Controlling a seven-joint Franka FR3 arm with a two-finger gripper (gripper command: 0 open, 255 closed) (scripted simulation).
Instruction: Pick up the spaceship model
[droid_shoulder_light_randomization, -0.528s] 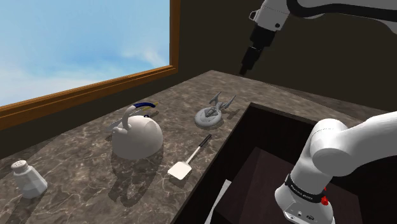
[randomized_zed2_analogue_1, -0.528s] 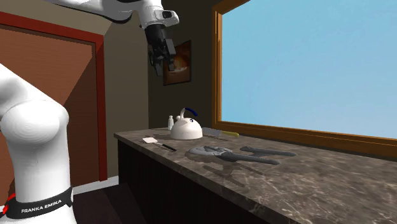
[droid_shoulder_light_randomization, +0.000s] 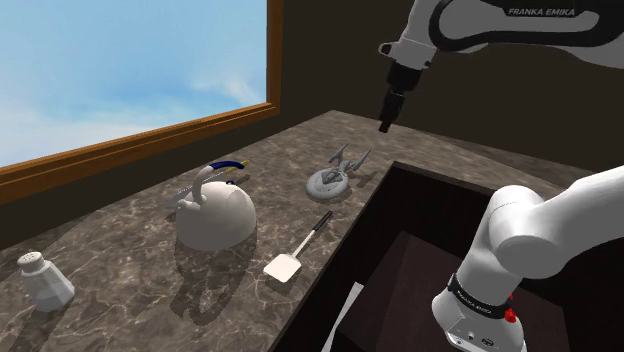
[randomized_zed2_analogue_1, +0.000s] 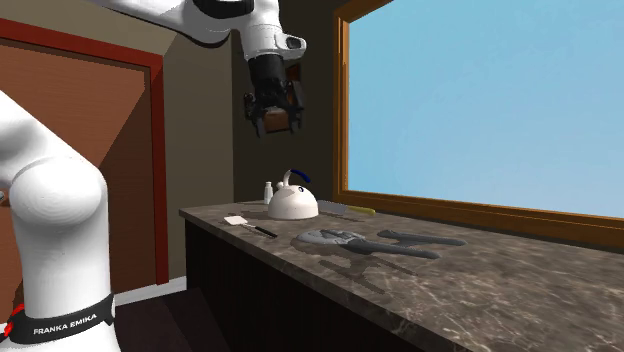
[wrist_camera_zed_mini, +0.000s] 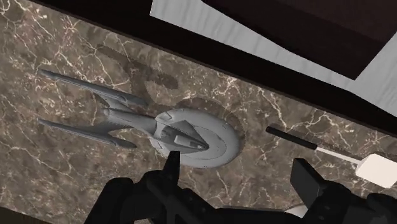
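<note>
Hovering over the spaceship model (wrist_camera_zed_mini: 167, 127)
My gripper (wrist_camera_zed_mini: 238, 173), spread and empty, hangs well above the counter (wrist_camera_zed_mini: 57, 159) it lies on

Everything lies on the counter (droid_shoulder_light_randomization: 130, 275), with the window (droid_shoulder_light_randomization: 120, 70) running along its far side. In the shoulder view the shaker (droid_shoulder_light_randomization: 44, 281) stands at the left end and the kettle (droid_shoulder_light_randomization: 215, 215) stands to its right, well apart. The spatula (droid_shoulder_light_randomization: 297, 250) lies just right of the kettle, near the counter's front edge, its handle toward the spaceship model (droid_shoulder_light_randomization: 335, 177), which lies farther right and back. My pincer (droid_shoulder_light_randomization: 385, 125) hangs above the counter, up and right of the model, well apart from it. From my wrist, the model lies below me, the spatula near it but apart.
</note>
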